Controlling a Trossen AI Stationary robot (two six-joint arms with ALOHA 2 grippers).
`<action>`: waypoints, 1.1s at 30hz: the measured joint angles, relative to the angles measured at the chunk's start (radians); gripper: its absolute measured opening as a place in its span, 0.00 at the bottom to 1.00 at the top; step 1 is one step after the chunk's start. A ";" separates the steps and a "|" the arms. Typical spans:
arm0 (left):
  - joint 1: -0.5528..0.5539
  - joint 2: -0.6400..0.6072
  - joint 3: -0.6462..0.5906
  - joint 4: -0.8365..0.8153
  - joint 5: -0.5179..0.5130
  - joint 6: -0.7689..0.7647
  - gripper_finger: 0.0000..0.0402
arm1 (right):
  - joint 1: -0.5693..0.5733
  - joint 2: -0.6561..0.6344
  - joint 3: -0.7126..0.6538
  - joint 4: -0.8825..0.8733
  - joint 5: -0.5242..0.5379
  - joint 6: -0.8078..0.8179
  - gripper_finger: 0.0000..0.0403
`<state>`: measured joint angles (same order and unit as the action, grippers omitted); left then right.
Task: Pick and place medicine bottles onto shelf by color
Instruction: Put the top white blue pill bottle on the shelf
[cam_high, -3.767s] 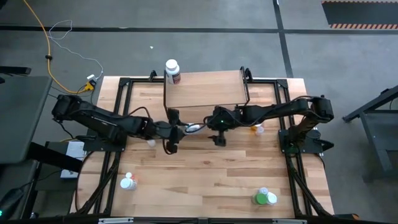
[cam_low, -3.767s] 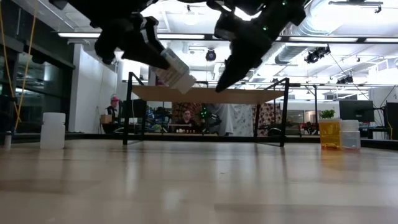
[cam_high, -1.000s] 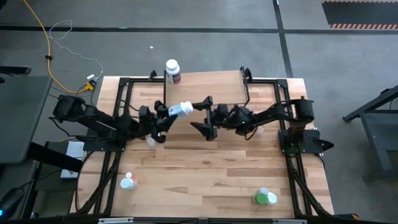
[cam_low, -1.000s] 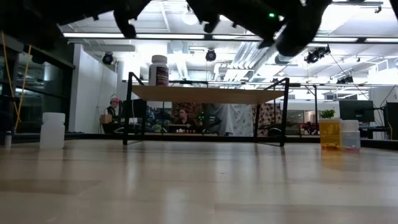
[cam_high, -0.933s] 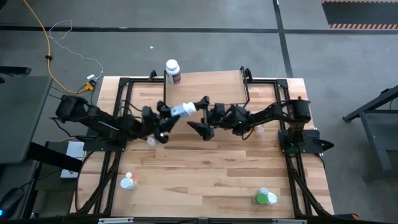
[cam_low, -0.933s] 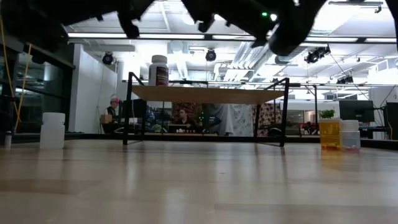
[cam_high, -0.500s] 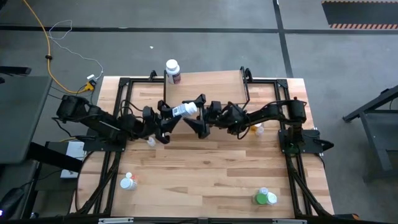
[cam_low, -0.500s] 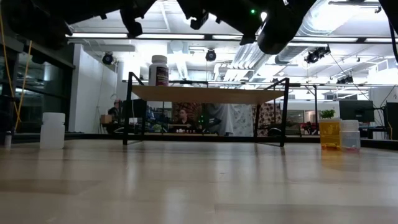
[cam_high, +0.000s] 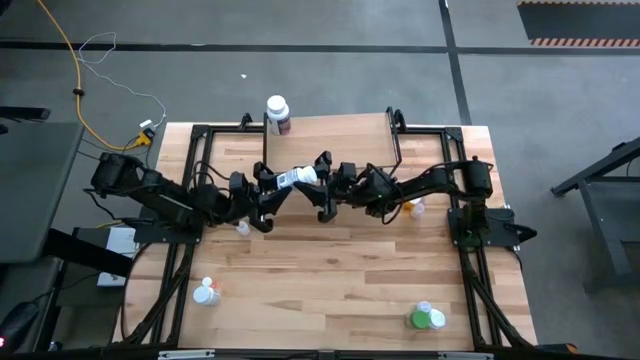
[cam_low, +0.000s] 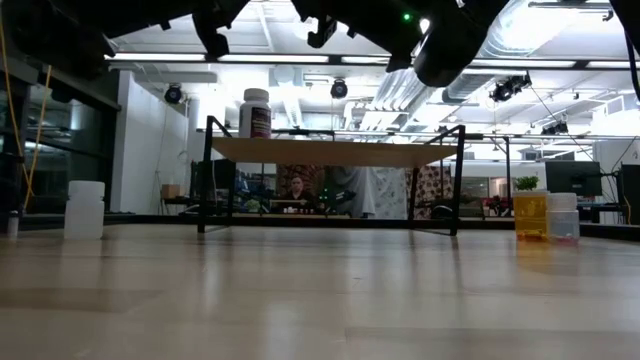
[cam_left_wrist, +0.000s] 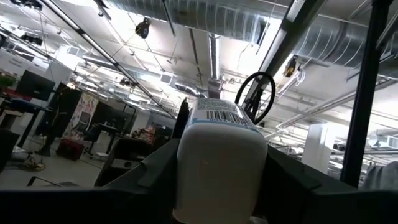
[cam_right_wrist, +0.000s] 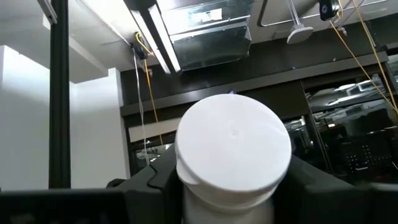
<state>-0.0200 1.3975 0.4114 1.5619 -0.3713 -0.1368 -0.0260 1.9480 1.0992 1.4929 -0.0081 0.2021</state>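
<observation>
High view: left gripper (cam_high: 272, 188) and right gripper (cam_high: 322, 187) meet mid-air over the table (cam_high: 330, 280), just off the shelf (cam_high: 328, 142) at its 6 o'clock edge, with a white bottle (cam_high: 297, 178) lying tilted between them, cap toward 3 o'clock. The left fingers pinch the bottle body; the left wrist view confirms this, with the white bottle (cam_left_wrist: 217, 165) filling the gap between the dark fingers (cam_left_wrist: 158, 171) and a barcode label on its far end. The right wrist view looks straight at the bottle's white cap (cam_right_wrist: 233, 150), its fingers (cam_right_wrist: 146, 183) spread on either side (whether they touch the bottle, cannot tell). Only the low view shows the shelf's height: its board (cam_low: 330, 152) stands on black legs, with a red-labelled bottle (cam_low: 256, 112) upright at its left end, the same red-labelled bottle (cam_high: 277, 113) that sits at the shelf's 10 o'clock corner from above. The held bottle itself is cropped out of the low view. Other bottles on the table: white-topped ones (cam_high: 206, 293) at 8 o'clock, a green one (cam_high: 420, 319) with a white-capped one (cam_high: 436, 319) touching it at 5 o'clock, and an orange one (cam_high: 414, 208) at 3 o'clock under the right arm. The low view also shows a white bottle (cam_low: 84, 209) at 9 o'clock and an orange one (cam_low: 530, 215) at 3 o'clock.
</observation>
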 joint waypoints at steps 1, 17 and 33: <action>0.000 -0.002 0.000 -0.004 0.000 0.007 0.44 | -0.002 0.000 0.000 0.000 -0.002 -0.003 0.36; -0.001 -0.456 -0.026 -0.683 -0.045 0.167 0.63 | -0.062 -0.168 0.008 -0.502 0.022 -0.147 0.37; -0.002 -0.877 -0.026 -1.255 -0.112 0.088 0.63 | -0.222 0.037 0.509 -1.422 0.205 -0.365 0.38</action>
<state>-0.0216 0.5209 0.3855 0.3064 -0.4831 -0.0489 -0.2475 1.9850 1.6083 0.0712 0.1970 -0.1626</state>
